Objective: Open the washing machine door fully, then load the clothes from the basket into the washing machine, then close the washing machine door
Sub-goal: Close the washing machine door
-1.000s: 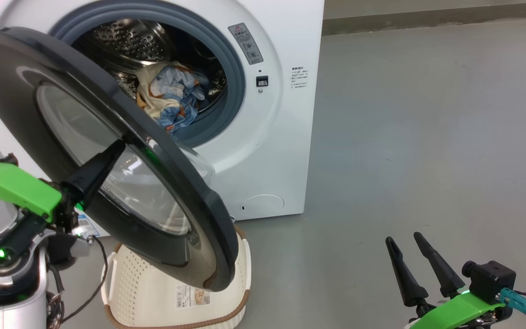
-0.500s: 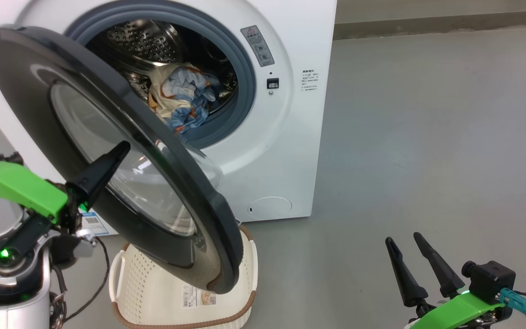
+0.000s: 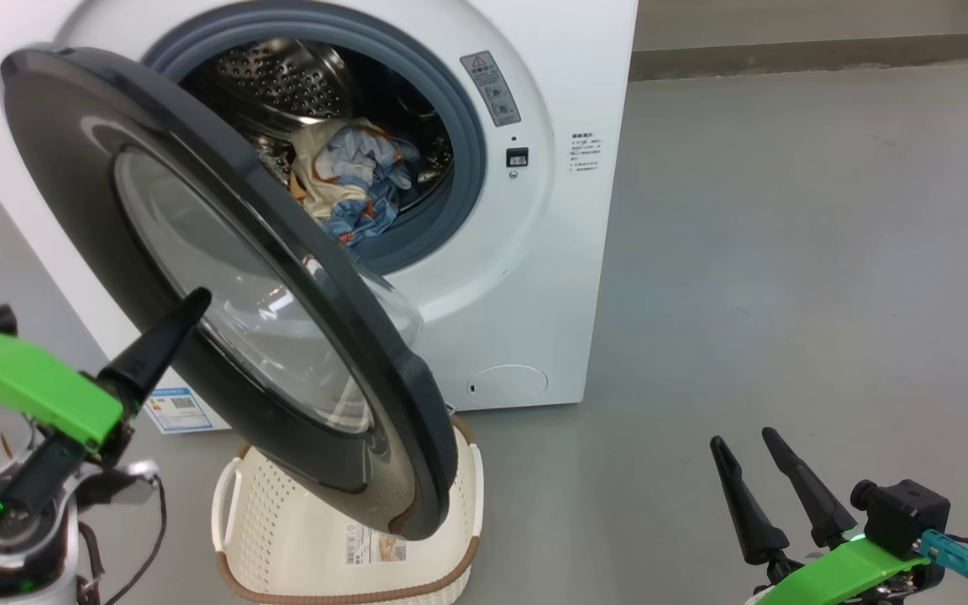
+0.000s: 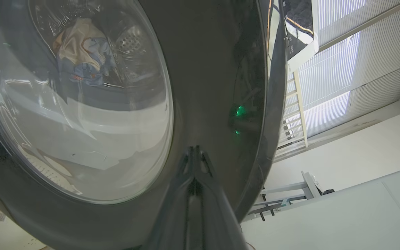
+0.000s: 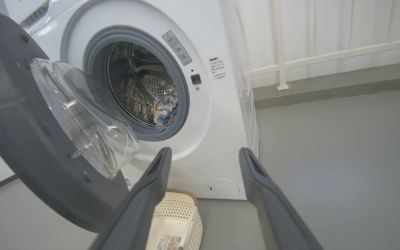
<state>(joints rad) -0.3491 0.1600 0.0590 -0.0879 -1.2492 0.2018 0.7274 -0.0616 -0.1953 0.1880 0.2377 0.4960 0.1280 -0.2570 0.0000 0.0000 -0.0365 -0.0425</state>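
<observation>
Near right, our right gripper (image 3: pixel 742 437) hangs over the grey floor (image 3: pixel 786 252), fingers spread and holding nothing. Near left, our left gripper (image 3: pixel 194 301) has its fingers pressed together, tip at the outer face of the part-open washing machine door (image 3: pixel 64 168); we cannot tell whether it touches. The basket (image 3: pixel 257 521) sits under the door's lower edge. Farther in, the clothes (image 3: pixel 349 181) lie in the washing machine (image 3: pixel 534 294) drum

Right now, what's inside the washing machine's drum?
In the drum, the clothes, a bunched blue-and-cream bundle, lie at the front near the gasket. The half-open washing machine door covers the drum's lower left in the head view, so anything there is hidden.
</observation>
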